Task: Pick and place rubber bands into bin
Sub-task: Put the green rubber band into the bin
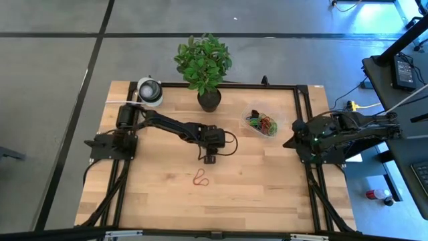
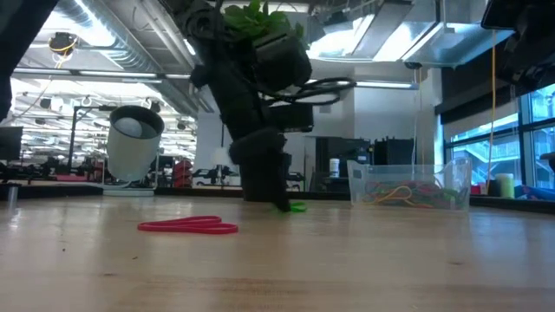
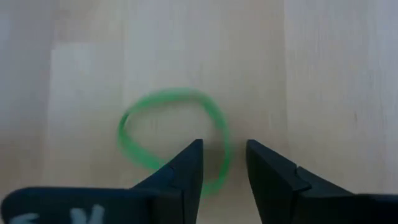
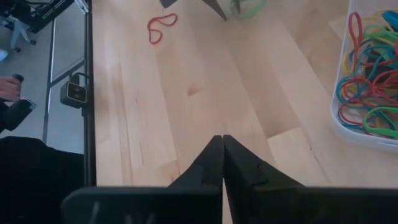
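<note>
Left gripper (image 3: 224,163) low over mid-table, fingers apart, straddling one side of a thin green rubber band loop (image 3: 171,140) lying flat on the wooden table (image 1: 254,187); nothing gripped. Red twisted rubber band (image 1: 201,178) lies loose nearby. Clear shallow plastic bin (image 1: 260,124) beside the potted plant (image 1: 204,67) holds mixed bands. Right gripper (image 4: 222,163) clenched empty at the right edge.
</note>
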Motion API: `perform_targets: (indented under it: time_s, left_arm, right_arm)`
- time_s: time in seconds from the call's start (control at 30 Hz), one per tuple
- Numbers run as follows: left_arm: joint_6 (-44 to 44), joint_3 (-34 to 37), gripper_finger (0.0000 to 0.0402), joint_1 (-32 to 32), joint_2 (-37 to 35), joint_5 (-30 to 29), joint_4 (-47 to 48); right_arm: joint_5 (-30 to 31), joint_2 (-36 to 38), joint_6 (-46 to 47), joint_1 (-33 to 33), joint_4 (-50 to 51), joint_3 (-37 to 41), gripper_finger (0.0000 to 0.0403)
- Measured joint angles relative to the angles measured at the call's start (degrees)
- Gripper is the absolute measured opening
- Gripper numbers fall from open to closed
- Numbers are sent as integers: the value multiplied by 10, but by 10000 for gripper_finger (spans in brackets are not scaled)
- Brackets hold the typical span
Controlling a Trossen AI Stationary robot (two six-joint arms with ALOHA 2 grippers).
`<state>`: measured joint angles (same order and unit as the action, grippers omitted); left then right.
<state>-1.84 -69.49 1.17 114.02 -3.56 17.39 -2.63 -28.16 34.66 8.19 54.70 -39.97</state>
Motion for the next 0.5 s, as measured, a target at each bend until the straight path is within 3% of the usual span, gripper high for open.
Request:
perform_targets:
  time_s: [0.13,0.3,0.5]
  left_arm:
    - [30,-8,100,-12,33,6,-29]
    - [69,-50,15,-26,51,-30,-11]
    - [-35,-206,3,-31,49,-72,20]
  right_arm:
    - [0,0,-8,0,0,0,7]
    - [0,0,-7,0,0,0,8]
    - [0,0,-25,0,-1,0,8]
